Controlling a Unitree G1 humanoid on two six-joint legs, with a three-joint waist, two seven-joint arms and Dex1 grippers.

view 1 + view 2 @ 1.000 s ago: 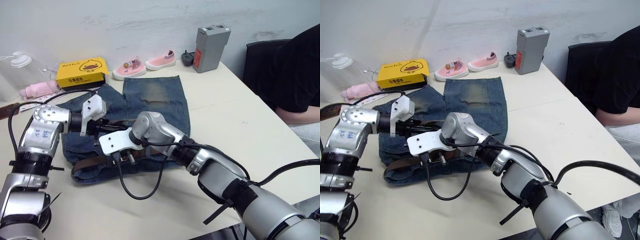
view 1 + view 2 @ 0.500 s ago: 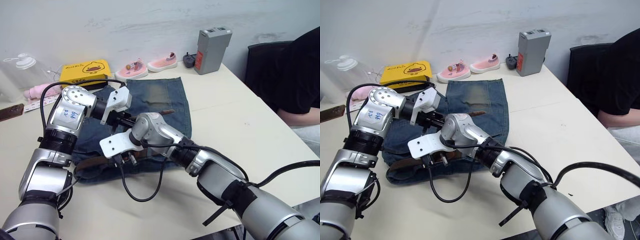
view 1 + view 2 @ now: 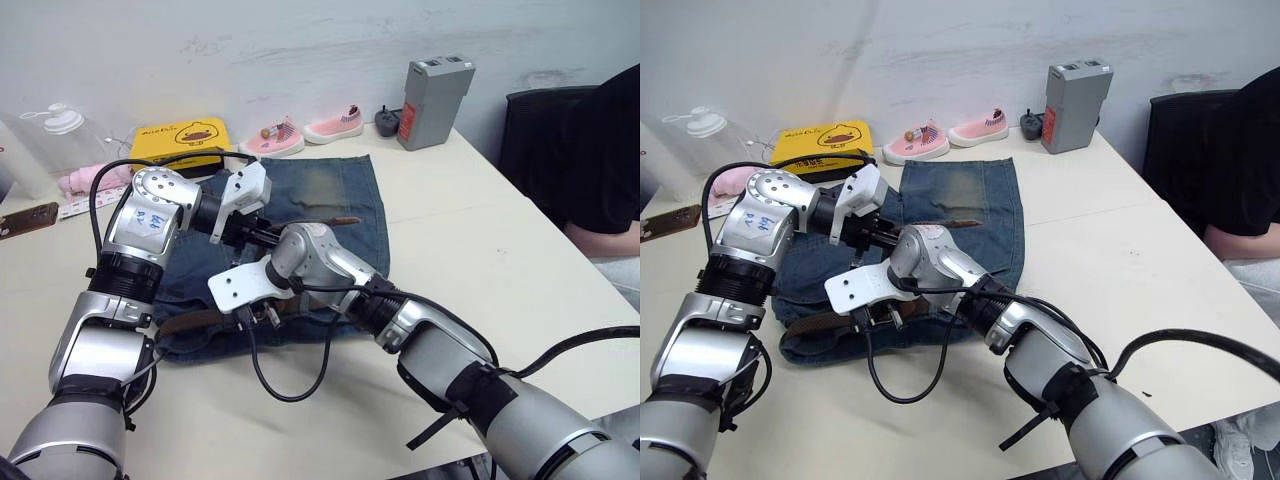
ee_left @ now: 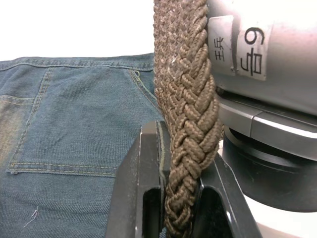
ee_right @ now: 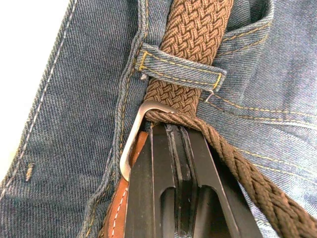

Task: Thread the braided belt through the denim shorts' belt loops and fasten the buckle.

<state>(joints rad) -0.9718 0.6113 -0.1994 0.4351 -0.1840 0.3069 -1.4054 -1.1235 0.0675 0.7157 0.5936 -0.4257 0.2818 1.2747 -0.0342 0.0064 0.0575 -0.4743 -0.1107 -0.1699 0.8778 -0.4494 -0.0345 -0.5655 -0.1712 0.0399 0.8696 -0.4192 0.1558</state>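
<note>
the faded blue denim shorts (image 3: 300,195) lie flat on the pale desk (image 3: 480,240), with the waistband at the side nearest the robot and the legs pointing toward the wall. the long dark-brown braided belt (image 5: 195,37) lies along this waistband and passes under a short blue denim belt loop (image 5: 181,69), as the right wrist view shows. just beside this loop, the small silver metal buckle (image 5: 131,144) rests on the waistband, and the woven strap goes through its frame. the right gripper (image 5: 173,144) is at the buckle, its black fingers pressed together with the tips touching the frame and the strap; i cannot tell if they really pinch something. the left gripper (image 4: 176,163) is clenched on the braided belt, and the strap stands between its two fingers above the shorts. the smooth brown tip (image 3: 340,221) of the belt sticks out from the left gripper in the air above the right leg of the shorts. behind the shorts, near the wall, stand a yellow box (image 3: 180,134), a pair of small pink shoes (image 3: 305,130) and a grey block (image 3: 435,88).
</note>
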